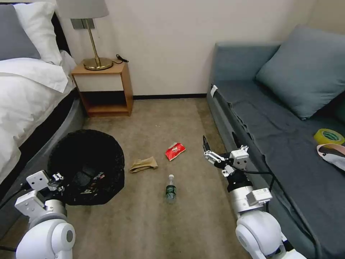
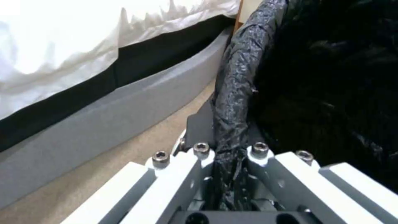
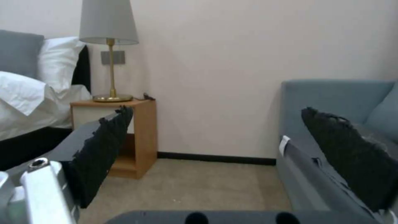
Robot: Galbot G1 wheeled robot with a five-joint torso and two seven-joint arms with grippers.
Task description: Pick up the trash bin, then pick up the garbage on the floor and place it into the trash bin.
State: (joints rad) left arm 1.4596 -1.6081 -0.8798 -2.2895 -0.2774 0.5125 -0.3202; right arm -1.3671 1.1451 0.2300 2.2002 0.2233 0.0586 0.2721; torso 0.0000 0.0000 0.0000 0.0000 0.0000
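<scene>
The trash bin, lined with a crinkly black bag, is at the left beside the bed. My left gripper is shut on its near rim, and the left wrist view shows the bag-covered rim pinched in the left gripper. Something with a printed label lies inside the bin. Garbage lies on the carpet: a red snack packet, a crumpled brown paper bag and a small clear bottle with a green label. My right gripper hangs open right of the packet, holding nothing, its black pads wide apart.
A bed with white sheets runs along the left. A wooden nightstand with a lamp stands at the back wall. A grey-blue sofa with a cushion and a tape roll lines the right. Open carpet lies between them.
</scene>
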